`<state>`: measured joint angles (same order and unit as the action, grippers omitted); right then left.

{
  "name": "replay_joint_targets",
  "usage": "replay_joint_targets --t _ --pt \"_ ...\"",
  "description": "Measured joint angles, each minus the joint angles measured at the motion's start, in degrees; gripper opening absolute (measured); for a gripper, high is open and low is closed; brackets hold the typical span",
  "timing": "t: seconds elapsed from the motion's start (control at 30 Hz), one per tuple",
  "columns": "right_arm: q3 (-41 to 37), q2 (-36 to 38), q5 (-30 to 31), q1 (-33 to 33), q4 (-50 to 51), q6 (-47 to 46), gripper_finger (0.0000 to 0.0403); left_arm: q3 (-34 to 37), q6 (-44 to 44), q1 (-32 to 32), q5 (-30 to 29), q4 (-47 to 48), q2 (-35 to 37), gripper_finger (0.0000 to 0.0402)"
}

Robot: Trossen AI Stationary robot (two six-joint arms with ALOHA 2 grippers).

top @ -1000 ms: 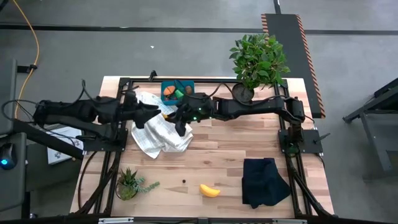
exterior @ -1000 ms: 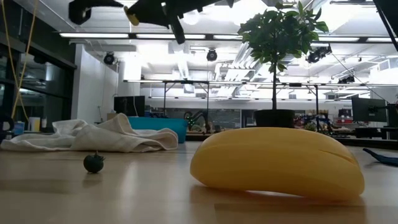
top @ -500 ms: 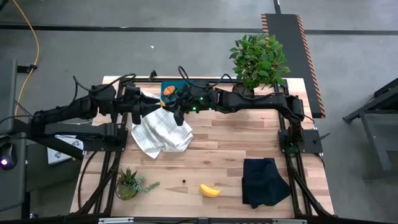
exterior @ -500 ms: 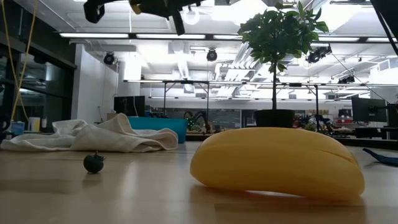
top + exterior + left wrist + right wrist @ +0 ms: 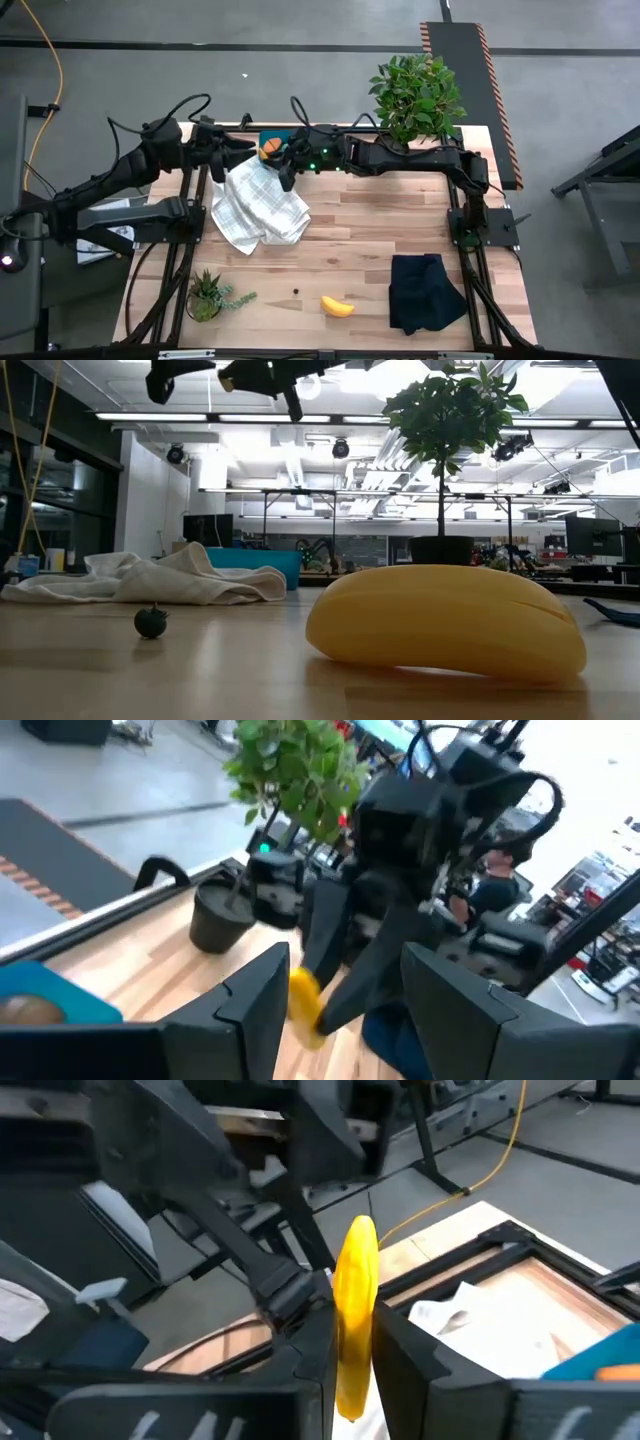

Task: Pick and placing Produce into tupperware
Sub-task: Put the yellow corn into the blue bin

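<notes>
— Looking at the upper middle of the overhead frame: what has the right gripper (image 5: 287, 172) got?

— Its two dark fingers are clamped on a small yellow plastic banana (image 5: 353, 1316), which stands upright between them in its wrist camera.

— And the shallow teal-blue plastic tupperware box (image 5: 276, 137)?

— Just beside that gripper, at the table's far edge, partly under the arms, with an orange piece (image 5: 269, 148) inside.

— The left gripper (image 5: 243, 148)?

— Left of the box, above the white checked cloth (image 5: 258, 203); its fingers are spread with nothing between them.

— Other produce?

— A second yellow toy banana (image 5: 338, 306) lies low in the frame, centre, with a tiny dark berry (image 5: 296, 292) to its left, near the small spiky green potted plant (image 5: 208, 294).
</notes>
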<state>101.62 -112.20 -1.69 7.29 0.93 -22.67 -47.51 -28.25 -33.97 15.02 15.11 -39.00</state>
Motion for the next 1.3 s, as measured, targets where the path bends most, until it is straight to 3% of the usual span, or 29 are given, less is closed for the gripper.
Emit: replay_joint_targets --t 0.13,0.7,1.3 --pt "0.02 0.00 -0.47 0.26 -1.86 0.00 0.0044 0.02 0.04 -2.72 4.85 0.56 -1.32 0.0184" --pt "0.02 0.00 -1.53 0.59 -2.43 0.61 0.0044 0.04 2.54 -3.52 10.04 -1.89 -6.14 0.0182" --pt "0.02 0.00 -1.58 0.59 -2.47 0.67 0.0044 0.04 2.54 -3.52 10.02 -2.93 -6.14 0.0084"
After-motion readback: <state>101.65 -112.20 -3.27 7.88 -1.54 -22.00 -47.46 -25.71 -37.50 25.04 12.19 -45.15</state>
